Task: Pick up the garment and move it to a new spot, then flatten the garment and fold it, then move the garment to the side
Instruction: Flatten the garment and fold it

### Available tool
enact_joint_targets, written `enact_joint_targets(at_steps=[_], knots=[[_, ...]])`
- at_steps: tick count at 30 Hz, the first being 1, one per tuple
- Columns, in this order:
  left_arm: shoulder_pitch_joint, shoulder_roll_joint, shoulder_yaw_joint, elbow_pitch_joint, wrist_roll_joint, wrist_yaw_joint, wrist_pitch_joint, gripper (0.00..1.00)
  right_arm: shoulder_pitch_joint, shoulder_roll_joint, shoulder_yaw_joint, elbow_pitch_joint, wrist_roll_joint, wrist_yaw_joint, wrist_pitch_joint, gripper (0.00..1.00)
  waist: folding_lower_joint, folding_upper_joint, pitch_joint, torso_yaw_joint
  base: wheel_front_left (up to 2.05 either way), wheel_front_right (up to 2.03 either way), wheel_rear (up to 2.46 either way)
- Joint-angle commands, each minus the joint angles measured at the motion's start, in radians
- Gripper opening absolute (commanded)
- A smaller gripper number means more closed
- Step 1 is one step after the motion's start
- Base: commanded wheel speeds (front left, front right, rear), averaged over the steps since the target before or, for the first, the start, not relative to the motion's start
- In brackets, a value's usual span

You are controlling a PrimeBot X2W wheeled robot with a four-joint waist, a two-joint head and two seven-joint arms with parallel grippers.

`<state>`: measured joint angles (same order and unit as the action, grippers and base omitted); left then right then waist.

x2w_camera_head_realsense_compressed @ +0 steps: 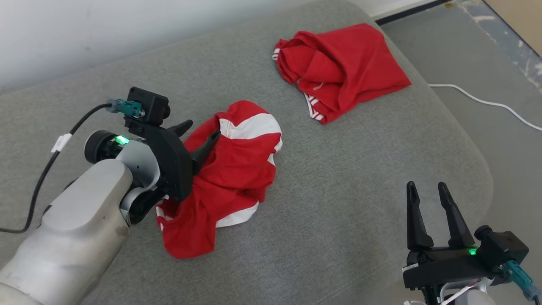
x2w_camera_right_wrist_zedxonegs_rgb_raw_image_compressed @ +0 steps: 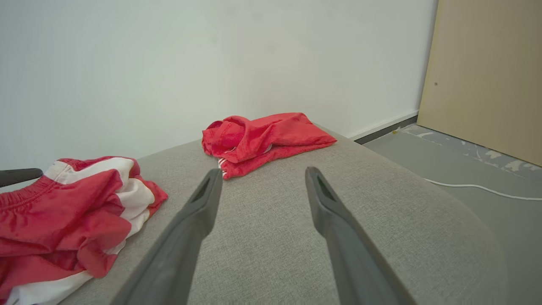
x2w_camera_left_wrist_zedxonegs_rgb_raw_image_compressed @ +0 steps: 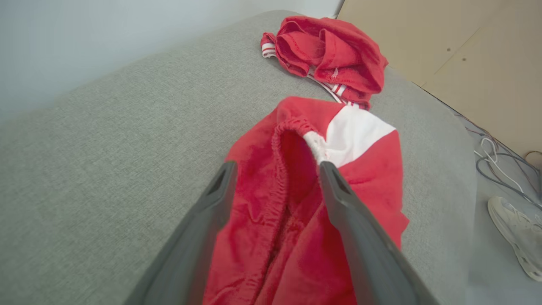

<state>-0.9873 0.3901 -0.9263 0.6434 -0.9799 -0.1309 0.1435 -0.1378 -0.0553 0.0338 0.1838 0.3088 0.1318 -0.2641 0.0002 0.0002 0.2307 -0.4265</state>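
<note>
On the grey cushion [x2w_camera_head_realsense_compressed: 338, 190], near garment [x2w_camera_head_realsense_compressed: 237, 169] lies crumpled, not yet lifted, flattened or folded; left gripper [x2w_camera_head_realsense_compressed: 204, 128] spread over its waistband, grasping nothing; right gripper [x2w_camera_head_realsense_compressed: 426, 185] spread, idle

1. The red-and-white garment [x2w_camera_head_realsense_compressed: 237, 169] is partly covered on its left side by the left gripper [x2w_camera_head_realsense_compressed: 204, 128].
2. A pale shoe [x2w_camera_left_wrist_zedxonegs_rgb_raw_image_compressed: 513, 228] is cut off by the left wrist view's right edge.
3. A white cable [x2w_camera_head_realsense_compressed: 487, 102] is cut off at the head view's right edge.
</note>
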Motion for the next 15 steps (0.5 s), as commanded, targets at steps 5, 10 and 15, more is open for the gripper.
enact_joint_targets(at_steps=[5,10,15], knots=[[-0.033,0.014,-0.072,0.010,-0.053,0.002,-0.014,1.00,0.011,0.004,-0.003,0.005,0.003,-0.002,0.000,1.00,-0.0002,-0.0002,0.012,-0.030,0.00,0.00,0.00],[-0.060,0.014,-0.121,0.001,-0.096,0.002,-0.031,1.00,0.012,0.005,-0.007,0.004,-0.001,-0.002,0.000,1.00,-0.0002,-0.0002,0.002,-0.028,0.00,0.00,0.00],[-0.088,0.017,-0.156,-0.014,-0.139,0.002,-0.040,1.00,0.019,0.005,-0.015,0.001,-0.007,-0.002,0.000,1.00,-0.0002,-0.0002,-0.005,-0.020,0.00,0.00,0.00]])
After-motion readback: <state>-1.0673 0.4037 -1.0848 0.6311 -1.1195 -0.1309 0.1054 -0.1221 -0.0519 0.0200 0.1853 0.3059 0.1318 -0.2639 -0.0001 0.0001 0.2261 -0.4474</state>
